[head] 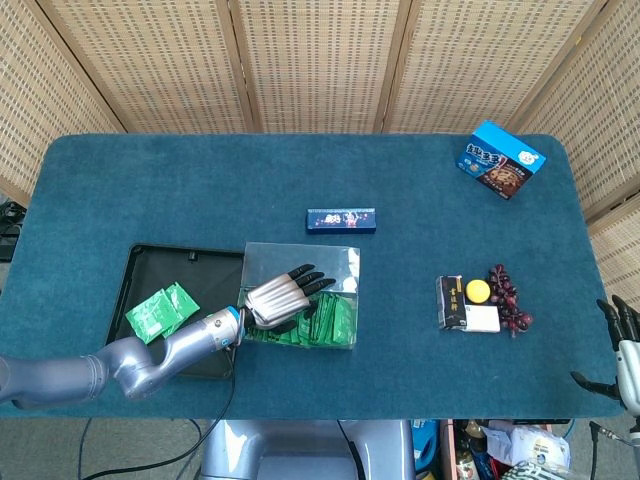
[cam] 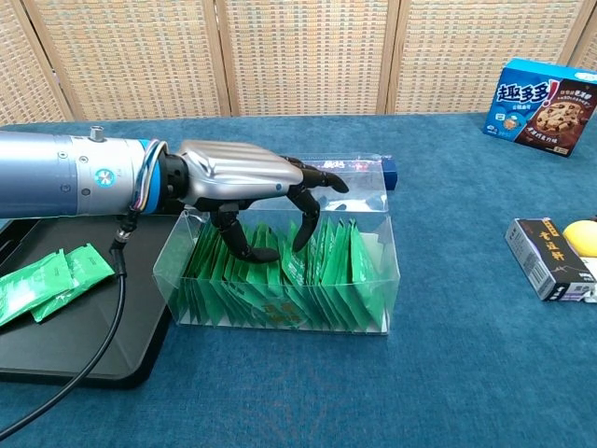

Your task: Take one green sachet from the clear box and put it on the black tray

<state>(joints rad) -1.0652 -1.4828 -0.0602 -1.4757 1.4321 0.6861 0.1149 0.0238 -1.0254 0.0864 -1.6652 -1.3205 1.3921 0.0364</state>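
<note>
The clear box (head: 300, 250) (cam: 381, 245) stands near the table's front, packed with upright green sachets (head: 325, 325) (cam: 331, 280). My left hand (head: 278, 298) (cam: 244, 179) hangs over the box's left half. Its fingers (cam: 308, 219) and thumb curl down among the sachet tops, spread a little, and no sachet is lifted. The black tray (head: 150, 265) (cam: 65, 341) lies just left of the box. Two green sachets (head: 162, 310) (cam: 47, 282) lie on it. My right hand (head: 622, 345) hangs beyond the table's right front corner, fingers apart and empty.
A slim dark blue box (head: 341, 220) (cam: 389, 170) lies just behind the clear box. A blue cookie box (head: 502, 160) (cam: 546, 93) sits far right at the back. A black packet (head: 452, 300) (cam: 546, 257), a yellow object and grapes (head: 506, 296) lie right of centre. The arm's cable (cam: 107, 327) drapes over the tray.
</note>
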